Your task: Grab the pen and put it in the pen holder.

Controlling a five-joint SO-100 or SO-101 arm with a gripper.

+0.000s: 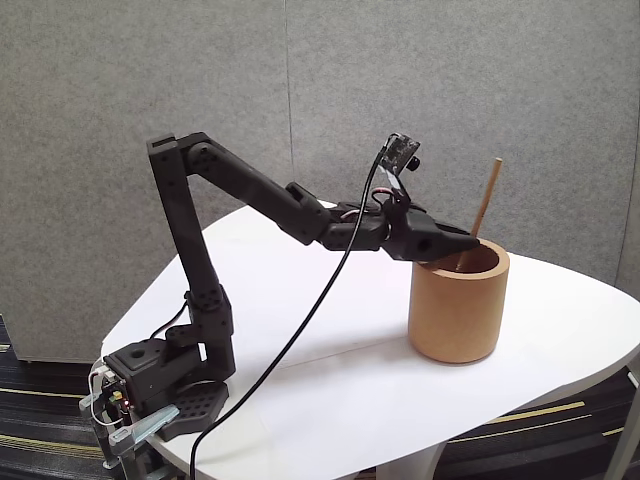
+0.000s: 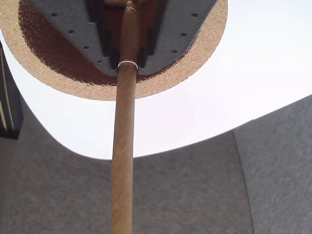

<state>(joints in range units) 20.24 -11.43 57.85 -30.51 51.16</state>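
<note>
Already over the rim, the black two-finger gripper (image 1: 468,240) is clamped on the thin light-brown wooden pen (image 1: 487,200), whose upper end juts above the fingers while its lower end dips inside the thick-walled tan cork pen holder (image 1: 458,310) directly beneath; light, stiff and smooth, it likely suits a mid-shaft hold
</note>
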